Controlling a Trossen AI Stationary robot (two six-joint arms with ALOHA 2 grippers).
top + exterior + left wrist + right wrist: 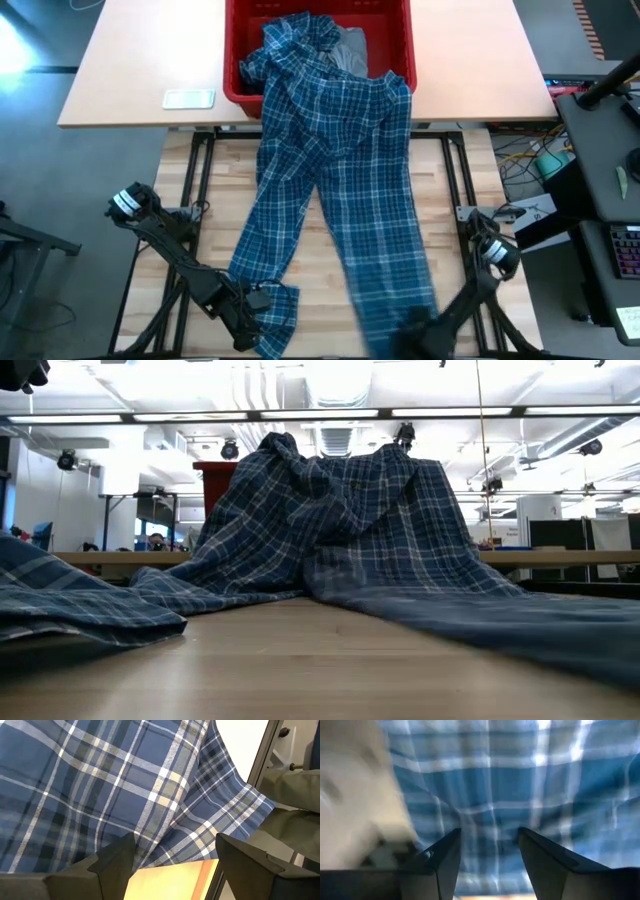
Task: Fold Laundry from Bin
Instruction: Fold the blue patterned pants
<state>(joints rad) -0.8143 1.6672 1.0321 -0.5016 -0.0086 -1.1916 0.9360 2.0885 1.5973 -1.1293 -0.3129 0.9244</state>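
A blue-and-white plaid garment (340,170) hangs out of the red bin (236,88) at the far side and runs in two long strips down the wooden table toward its near edge. A light grey garment (350,50) lies in the bin beside it. My left gripper (262,318) stands open at the near end of the left strip (150,795), whose edge lies just past its fingertips. My right gripper (410,335) is open over the near end of the right strip (520,785). In the low view the plaid garment (330,520) rises in a heap before the bin (215,480). My left gripper points steeply down at the left strip's near edge (170,840), its open fingers standing to either side of it; I cannot tell whether they touch the cloth. My right gripper points down over the right strip (490,820); the blur hides whether it touches.
The bin stands on a tan table (140,60) beyond the wooden one (225,190). A small white flat object (188,98) lies left of the bin. Bare wood shows left and right of the garment. Cables and equipment (600,150) crowd the right side.
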